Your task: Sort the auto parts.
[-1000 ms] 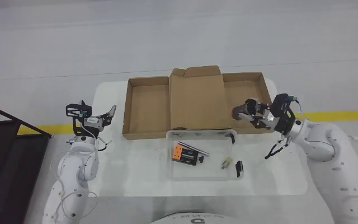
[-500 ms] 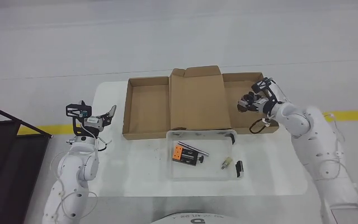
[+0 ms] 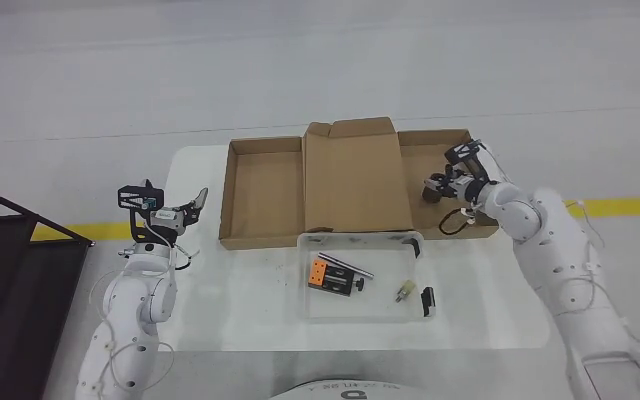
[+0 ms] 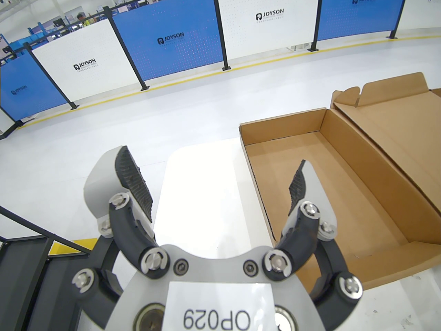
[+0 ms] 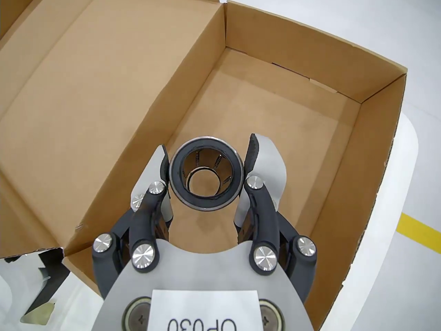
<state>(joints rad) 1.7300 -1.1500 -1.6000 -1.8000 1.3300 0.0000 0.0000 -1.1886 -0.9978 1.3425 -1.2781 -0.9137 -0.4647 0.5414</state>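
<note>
Factory floor, pale grey w/ a yellow line (image 3: 600, 207). Behind it stand blue and white partition panels (image 4: 268, 36), each carrying a printed logo. You have one white table (image 3: 220, 300) bearing an open cardboard box (image 3: 355, 185) and, just in front of it, a clear tray (image 3: 310, 300).

Item 1, R side: your right gripper (image 5: 209, 153) is clamped on a black-rimmed cylindrical bearing (image 5: 220, 165), one pad on each side, open end toward the wrist cam. The bearing sits within the box's right compartment (image 5: 275, 122). Cannot tell if it touches the floor there.

Item 2, L side: your left gripper (image 4: 213, 170) is spread wide above the table's left end, just beside the box's left compartment (image 4: 282, 146).

Item 3, tray contents: orange block (image 3: 322, 272), metal rod (image 3: 347, 264) and small brass-coloured piece (image 3: 404, 292), w/ a black piece (image 3: 427, 299) at the tray's right edge.

Item 4: each wrist plate has a white label (image 5: 205, 315) w/ a printed code.
</note>
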